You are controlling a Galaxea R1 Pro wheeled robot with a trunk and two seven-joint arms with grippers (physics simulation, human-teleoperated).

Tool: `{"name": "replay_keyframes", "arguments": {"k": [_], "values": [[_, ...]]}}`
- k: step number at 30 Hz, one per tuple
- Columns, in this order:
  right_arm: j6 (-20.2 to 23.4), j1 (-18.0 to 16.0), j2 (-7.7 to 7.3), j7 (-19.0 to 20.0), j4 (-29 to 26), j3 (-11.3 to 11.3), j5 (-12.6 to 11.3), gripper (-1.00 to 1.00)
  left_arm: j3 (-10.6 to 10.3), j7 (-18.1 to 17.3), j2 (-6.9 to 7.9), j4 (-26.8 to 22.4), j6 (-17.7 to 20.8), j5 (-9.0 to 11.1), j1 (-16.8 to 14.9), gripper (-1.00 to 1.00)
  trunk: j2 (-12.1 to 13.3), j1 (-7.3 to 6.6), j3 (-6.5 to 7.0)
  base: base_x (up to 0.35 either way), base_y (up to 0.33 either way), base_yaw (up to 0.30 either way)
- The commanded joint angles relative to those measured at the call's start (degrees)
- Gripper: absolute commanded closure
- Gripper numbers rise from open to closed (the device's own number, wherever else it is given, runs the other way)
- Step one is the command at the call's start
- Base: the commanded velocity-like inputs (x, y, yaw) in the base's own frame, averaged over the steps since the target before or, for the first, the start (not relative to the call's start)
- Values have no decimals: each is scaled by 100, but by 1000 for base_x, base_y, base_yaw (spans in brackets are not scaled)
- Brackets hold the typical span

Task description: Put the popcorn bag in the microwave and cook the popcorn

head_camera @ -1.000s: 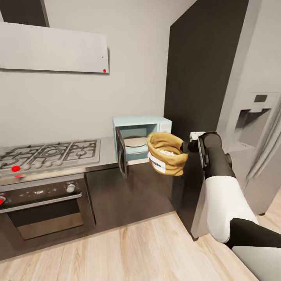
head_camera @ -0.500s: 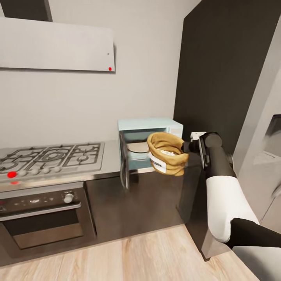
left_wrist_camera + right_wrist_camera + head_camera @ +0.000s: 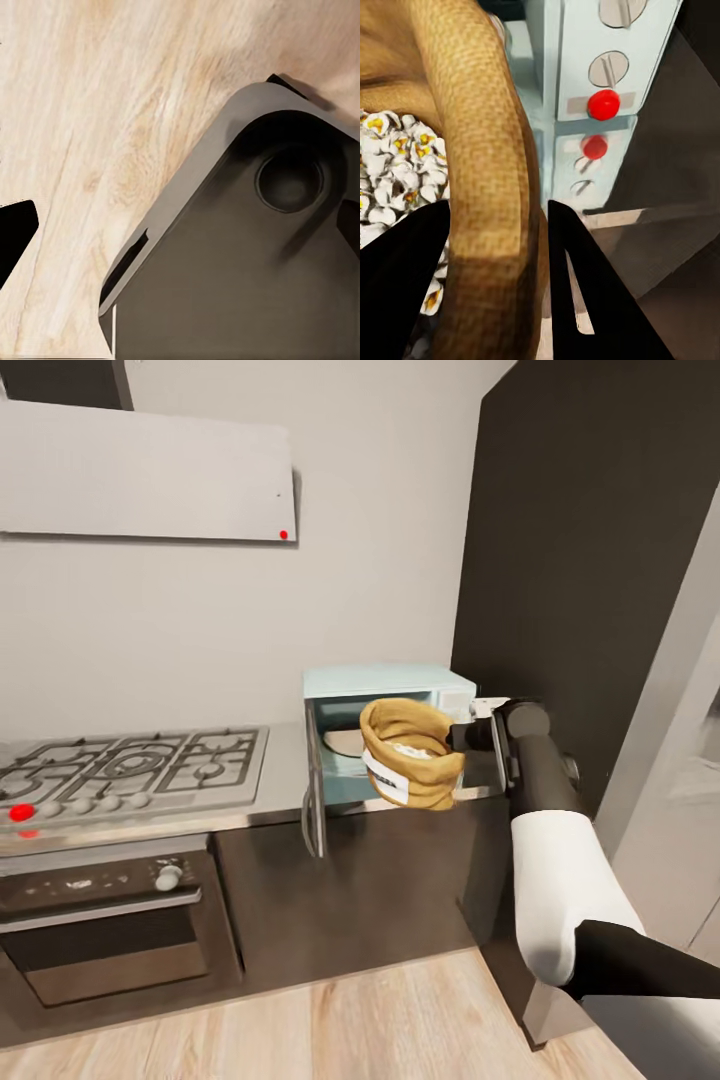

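Popcorn bag (image 3: 407, 765) hangs right in front of the open microwave (image 3: 390, 700).
The right gripper (image 3: 462, 737) pinches the bag's rim; the opening lies just behind, toward the wall.

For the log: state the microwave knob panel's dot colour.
Red dot on the microwave; right wrist view shows it best.

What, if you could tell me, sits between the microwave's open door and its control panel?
In the head view, the popcorn bag, pinched at its rim by the right gripper, hangs before the microwave opening, between the door and the panel.
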Motion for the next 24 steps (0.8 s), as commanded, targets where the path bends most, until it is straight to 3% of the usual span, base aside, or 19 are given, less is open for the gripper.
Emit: {"name": "replay_keyframes", "arguments": {"k": [1, 6, 11, 24], "values": [[14, -5, 4, 55, -5, -21, 54, 100, 24, 15, -1, -5, -8, -16, 2, -100, -3, 0, -6, 0, 0, 286], [14, -5, -23, 26, -3, -25, 63, 100, 24, 18, -1, -5, -8, -16, -1, -100, -3, 0, -6, 0, 0, 287], [14, -5, -50, -332, 16, -41, 36, 100, 24, 15, -1, -5, -8, -16, -1, -100, -3, 0, -6, 0, 0, 23], [14, -5, -62, -392, 118, -15, 63, 100, 32, 18, -1, -5, -8, -16, -1, -100, -3, 0, -6, 0, 0, 0]]}}
